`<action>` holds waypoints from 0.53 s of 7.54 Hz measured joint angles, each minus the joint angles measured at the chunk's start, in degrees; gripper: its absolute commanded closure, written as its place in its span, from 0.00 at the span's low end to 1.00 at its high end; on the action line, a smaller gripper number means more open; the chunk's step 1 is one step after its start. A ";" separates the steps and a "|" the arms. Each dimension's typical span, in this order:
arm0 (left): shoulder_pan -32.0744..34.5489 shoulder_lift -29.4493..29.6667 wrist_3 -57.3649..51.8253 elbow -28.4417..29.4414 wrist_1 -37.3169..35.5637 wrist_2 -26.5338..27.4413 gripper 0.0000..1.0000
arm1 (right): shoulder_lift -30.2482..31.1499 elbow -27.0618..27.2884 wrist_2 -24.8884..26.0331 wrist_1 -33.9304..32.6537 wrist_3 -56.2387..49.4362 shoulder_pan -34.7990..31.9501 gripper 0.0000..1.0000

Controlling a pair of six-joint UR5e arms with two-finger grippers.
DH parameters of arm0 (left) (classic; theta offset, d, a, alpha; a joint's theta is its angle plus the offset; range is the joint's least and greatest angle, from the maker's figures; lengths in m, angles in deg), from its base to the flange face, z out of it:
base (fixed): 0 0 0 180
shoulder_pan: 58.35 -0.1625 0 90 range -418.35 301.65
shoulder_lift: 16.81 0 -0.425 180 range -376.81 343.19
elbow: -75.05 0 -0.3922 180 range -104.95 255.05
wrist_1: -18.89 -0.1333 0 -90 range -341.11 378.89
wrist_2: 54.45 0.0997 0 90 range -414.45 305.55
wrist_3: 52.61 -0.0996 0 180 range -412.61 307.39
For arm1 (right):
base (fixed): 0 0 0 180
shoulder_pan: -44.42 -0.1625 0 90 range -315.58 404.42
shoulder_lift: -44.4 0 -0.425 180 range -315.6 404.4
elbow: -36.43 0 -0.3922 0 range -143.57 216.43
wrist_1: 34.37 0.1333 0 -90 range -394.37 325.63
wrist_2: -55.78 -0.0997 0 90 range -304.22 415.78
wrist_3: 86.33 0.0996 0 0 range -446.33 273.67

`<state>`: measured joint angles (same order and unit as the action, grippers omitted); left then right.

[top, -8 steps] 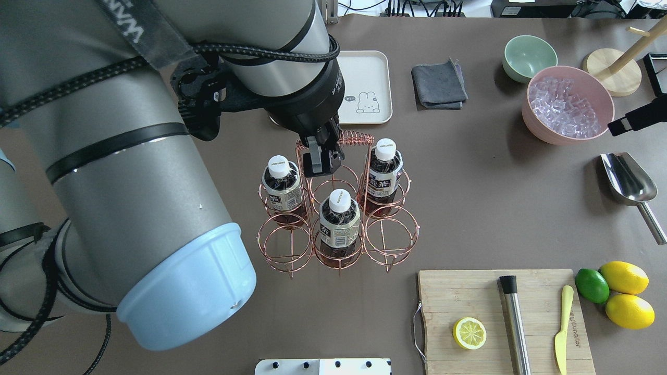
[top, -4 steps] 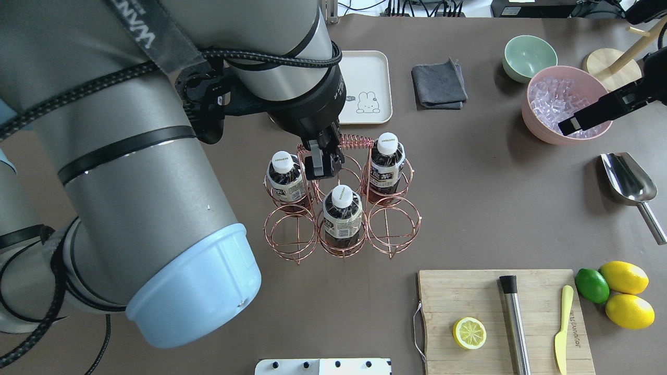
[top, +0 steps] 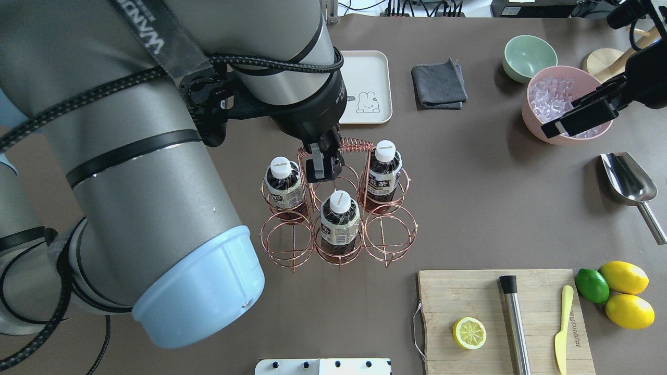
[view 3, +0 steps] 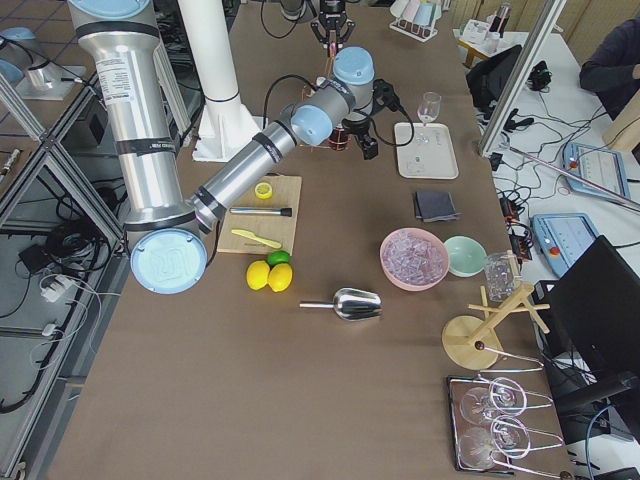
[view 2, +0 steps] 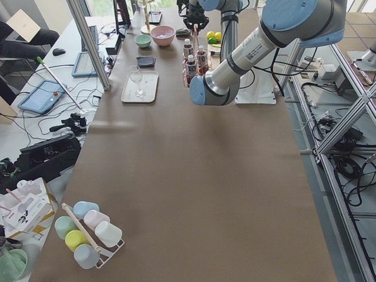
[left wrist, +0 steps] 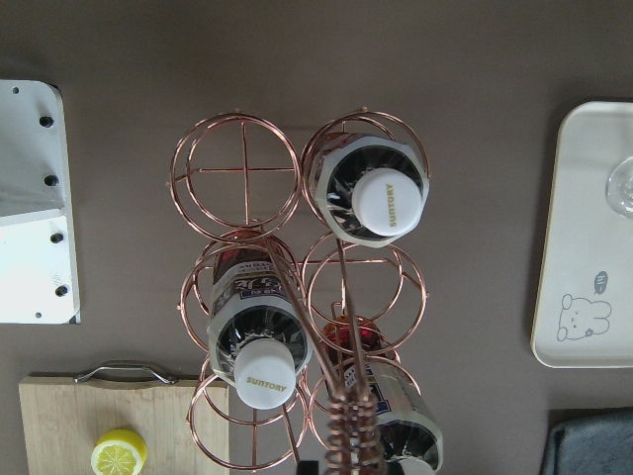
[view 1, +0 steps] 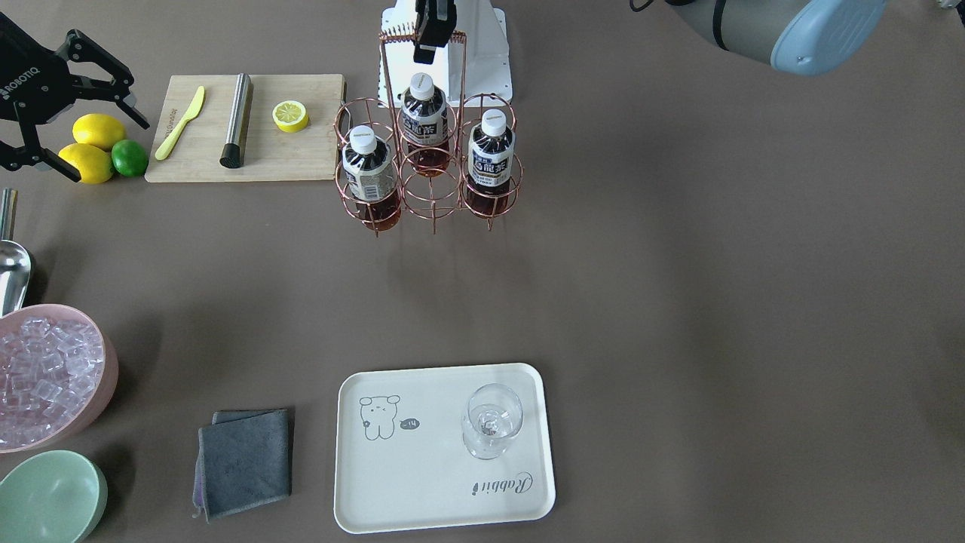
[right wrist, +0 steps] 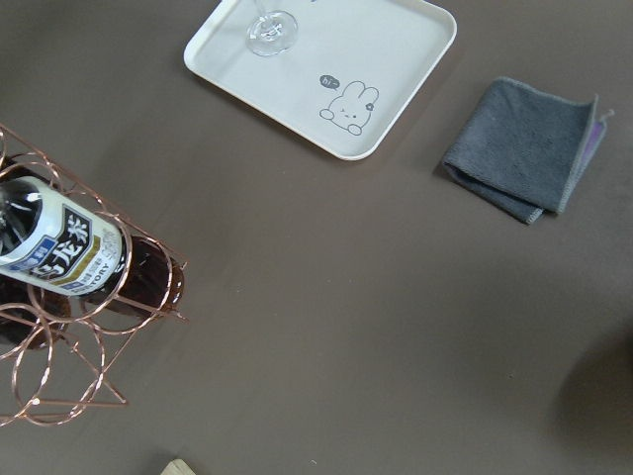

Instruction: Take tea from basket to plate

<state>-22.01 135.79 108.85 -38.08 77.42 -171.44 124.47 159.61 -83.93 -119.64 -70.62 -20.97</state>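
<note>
The left hand [top: 323,165] was clenched on the coiled top of the tall looped handle of the copper-coloured wire basket [top: 292,250], a carrier of six ring-shaped cells. Gripped at the middle of the handle, the load hung evenly below the wrist, which would explain why the bottles stood upright in their rings. In the front-facing view a faint shadow lay on the brown table [view 1: 678,264] a little apart from the basket's feet. From that I judged the basket was being carried just clear of the table, not resting on it.

The tea [top: 340,221], a small clear plastic bottle of reddish-brown liquid with a white screw cap, stood in the middle cell of the row nearer the robot. The left bottle [top: 282,182] and the right bottle [top: 384,169], near-identical, filled the end cells of the far row. Which of the three was meant I could not tell for sure; none had been lifted out.

The cream-white rectangular plate [view 1: 407,483] lay well apart, across the table. A clear stemmed glass [view 1: 491,422] stood on one end of it, leaving the rabbit-drawing end bare for a bottle.

The right hand [view 1: 110,151] hung released and empty, fingers spread wide, above the table's right end. It looked ready to pick a bottle once the basket came within reach.
</note>
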 measured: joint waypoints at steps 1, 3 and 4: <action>-0.04 -0.16 0.00 0.06 0.00 0.00 1.00 | -0.01 -0.34 -0.25 2.39 -0.84 0.94 0.00; -0.11 -0.27 0.00 0.06 0.00 0.00 1.00 | -0.42 -1.60 -0.34 5.66 -1.29 2.51 0.00; -0.12 -0.28 0.00 0.05 0.00 0.00 1.00 | -0.59 -2.26 -0.37 6.85 -1.29 2.89 0.00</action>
<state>-22.13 135.51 108.84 -38.02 77.42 -171.44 123.87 157.35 -84.31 -112.79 -71.91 -18.08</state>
